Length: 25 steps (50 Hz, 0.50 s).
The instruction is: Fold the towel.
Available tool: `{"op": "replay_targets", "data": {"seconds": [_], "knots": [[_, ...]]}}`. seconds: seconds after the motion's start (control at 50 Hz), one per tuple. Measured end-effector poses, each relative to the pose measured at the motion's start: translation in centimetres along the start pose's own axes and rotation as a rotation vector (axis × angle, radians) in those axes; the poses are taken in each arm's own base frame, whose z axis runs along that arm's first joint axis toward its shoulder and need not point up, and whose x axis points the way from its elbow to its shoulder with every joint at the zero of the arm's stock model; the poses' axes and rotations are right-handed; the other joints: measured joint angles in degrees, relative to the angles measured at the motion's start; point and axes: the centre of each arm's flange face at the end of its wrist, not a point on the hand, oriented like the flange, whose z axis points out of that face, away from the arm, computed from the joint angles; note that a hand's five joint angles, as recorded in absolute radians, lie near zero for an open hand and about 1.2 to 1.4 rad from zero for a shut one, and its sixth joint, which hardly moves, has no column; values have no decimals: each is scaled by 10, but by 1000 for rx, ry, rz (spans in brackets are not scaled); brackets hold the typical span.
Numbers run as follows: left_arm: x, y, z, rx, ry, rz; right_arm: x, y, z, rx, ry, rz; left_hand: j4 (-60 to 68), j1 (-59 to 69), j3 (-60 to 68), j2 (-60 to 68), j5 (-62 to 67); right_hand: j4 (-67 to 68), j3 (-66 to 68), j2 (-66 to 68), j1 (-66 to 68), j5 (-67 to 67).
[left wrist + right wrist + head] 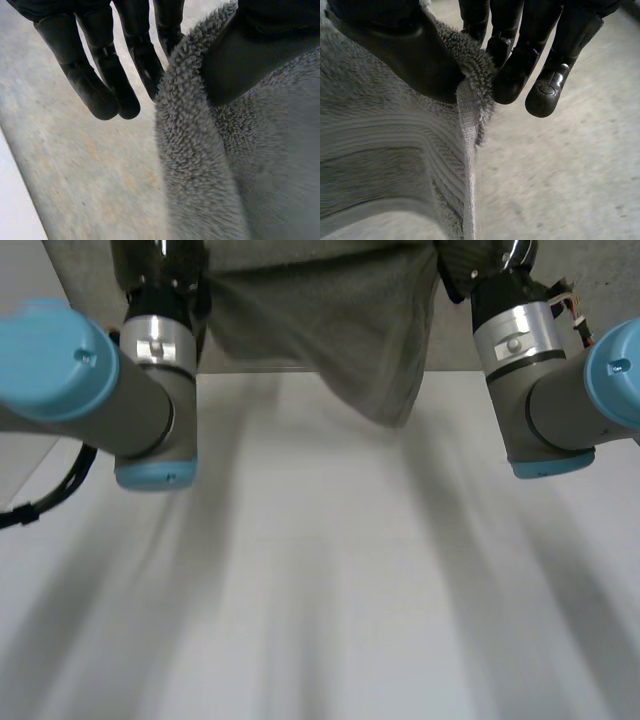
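**Head view.** The grey fluffy terry towel (330,330) hangs in the air between the left hand (160,265) and the right hand (478,262), at the far edge of the white worktop (320,590). It sags unevenly, and its lowest point droops nearer the right arm (560,400). Much of the cloth seems to hang in front of the grey concrete wall (590,265). If either hold failed here, or the towel were set down too far out, it would likely land on the worktop or against the wall. The uneven sag could also land as a crumpled fold. The worktop between the arms, back to the near edge, lies bare, which leaves wide room to draw the cloth in and spread it.

**Left wrist view.** The left hand grasps the towel's rolled edge, with its thumb (250,55) pressing the pile against one finger. The other fingers (100,85) hang straight and free. That is a narrow pinch on thick, springy cloth, so a quick swing might pull it loose. The concrete wall lies behind, with a white strip of worktop edge (15,210) beside it.

**Right wrist view.** The right hand clamps the towel's hemmed edge (466,150) between its thumb (405,55) and fingers (512,75), close to the edge itself. With so little cloth caught, the towel's weight could drag the hem out.
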Motion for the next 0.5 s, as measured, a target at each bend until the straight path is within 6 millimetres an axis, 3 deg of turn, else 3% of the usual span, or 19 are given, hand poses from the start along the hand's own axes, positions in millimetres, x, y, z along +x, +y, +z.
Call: {"op": "replay_targets", "data": {"seconds": [0.1,0.26,0.36,0.42,0.5], "knots": [[11,31,-42,-147,82,19,-22,15,-26,-164,-170,51,0,0,0,0,2,0,1,0,0,0],[24,78,-135,-464,237,82,-56,34,-89,-478,-478,156,0,0,1,0,4,0,2,0,0,0],[33,85,-189,-632,341,100,-65,39,-118,-612,-595,157,-37,-3,-44,-29,-9,0,2,0,0,0],[37,82,-207,-687,384,98,-67,40,-126,-649,-633,141,-76,-19,-86,-69,-45,0,2,0,0,0],[40,68,-228,-764,451,85,-68,42,-135,-682,-669,112,-179,-133,-184,-170,-153,0,2,0,0,0]]}}
